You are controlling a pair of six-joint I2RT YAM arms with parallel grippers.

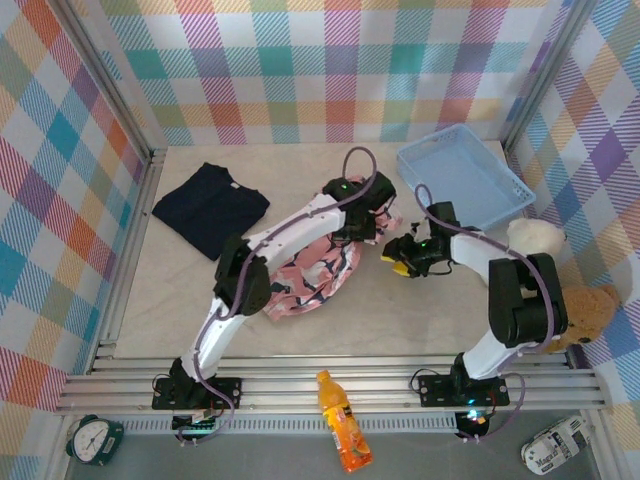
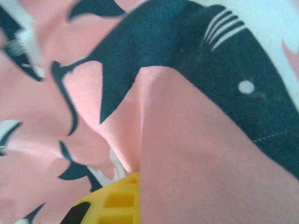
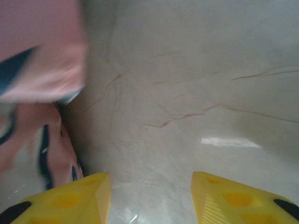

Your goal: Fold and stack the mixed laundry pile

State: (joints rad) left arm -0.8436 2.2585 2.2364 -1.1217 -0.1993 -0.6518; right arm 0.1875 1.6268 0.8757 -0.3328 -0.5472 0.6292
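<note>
Pink garment [image 1: 315, 270]: lies crumpled and unfolded on the table [image 1: 420, 320] at the centre of the top view. Its navy shark print is seen close up in the left wrist view. Navy T-shirt [image 1: 210, 208]: folded flat at the upper left of the frame, well apart from the pink item. Left gripper [image 1: 362, 222]: at the garment's upper right edge, clenched. The wrist view has pink cloth pinched against its yellow finger [image 2: 112, 200], so it is judged to be grasping the pink garment. Right gripper [image 1: 398, 258]: just beside the garment's right edge, low over bare table. Its jaws stand apart with nothing between them, and the cloth lies at the left of its wrist view. Light blue basket [image 1: 465, 180]: upper right, not involved. Assessment: the step in hand is taking up the pink garment at two points so it can be spread for folding. The next move calls for the right gripper to shift onto the cloth edge and secure it before any lift. Otherwise the garment is likely to hang bunched from one corner.
</note>
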